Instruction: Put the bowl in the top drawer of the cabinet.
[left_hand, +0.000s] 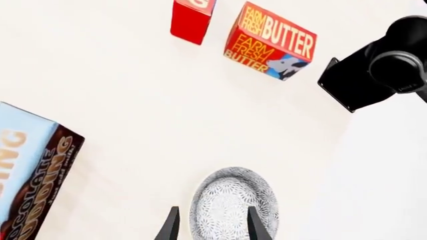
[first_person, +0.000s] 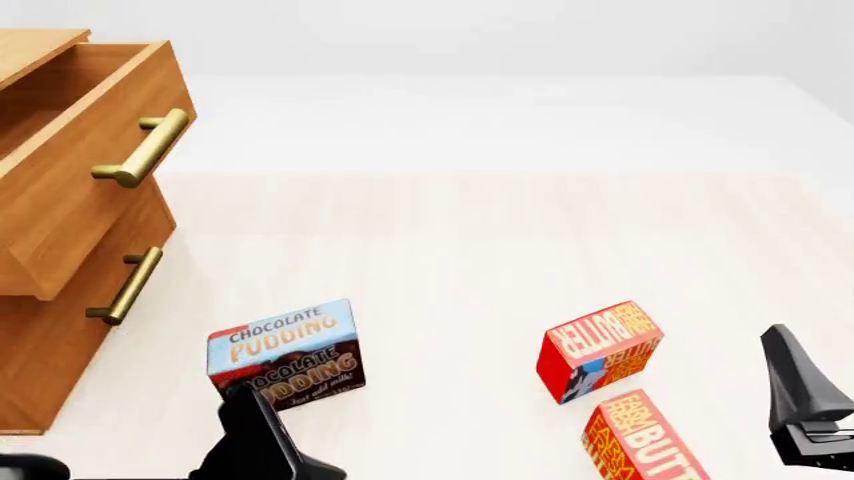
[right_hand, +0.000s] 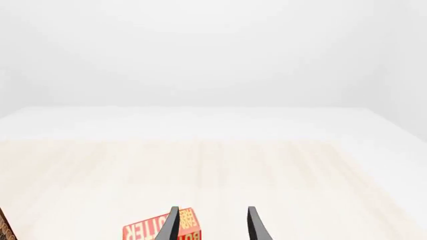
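— Bowl (left_hand: 233, 205) placement: how much is done?
— Nothing yet, it is judged. It is seen on the table (left_hand: 133, 100) beneath the left gripper (left_hand: 212, 225), whose fingers are spread wide and hold nothing. The right gripper (right_hand: 212, 225) is likewise spread, empty.
— Its look?
— Shallow, white-grey, lacy-patterned. Farther off, the top drawer (first_person: 94, 170) of the cabinet (first_person: 54, 340) is already pulled out.

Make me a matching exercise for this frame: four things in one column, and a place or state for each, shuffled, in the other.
Things:
1. bowl
2. top drawer
3. chocolate pudding box
4. left gripper

Places or states:
A. pulled open
B. fingers apart, above the bowl
C. on the table, beneath the left gripper
D. nearest the cabinet

Pairs: 1-C, 2-A, 3-D, 4-B
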